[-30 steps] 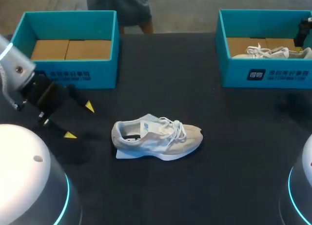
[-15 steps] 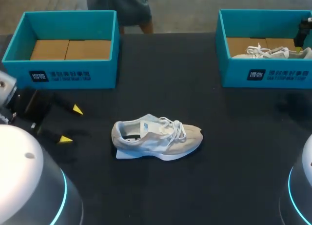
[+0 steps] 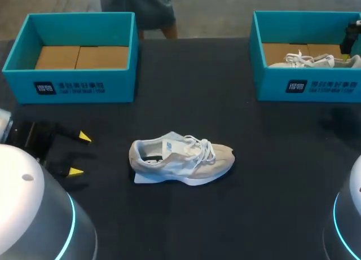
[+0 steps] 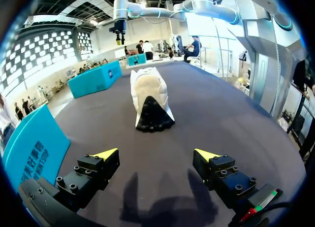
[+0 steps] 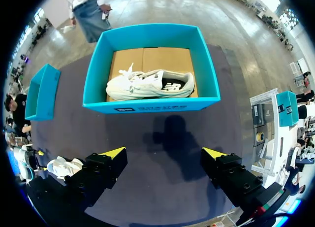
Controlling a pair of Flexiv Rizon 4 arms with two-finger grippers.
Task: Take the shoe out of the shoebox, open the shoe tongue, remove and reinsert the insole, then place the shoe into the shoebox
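Two shoes (image 3: 181, 158) (image 3: 316, 60) — two shoeboxes (image 3: 73, 88) (image 3: 271, 82)

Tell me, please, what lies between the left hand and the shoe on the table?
Only bare tabletop lies between the left hand and the shoe, as the left wrist view and head view both show.

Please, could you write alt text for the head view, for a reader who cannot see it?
A pale shoe sits in the middle of the black table, toe to the right, apart from the open left end effector near the left edge. Behind stand two teal boxes: the left box showing its cardboard floor, the right box holding a second shoe.
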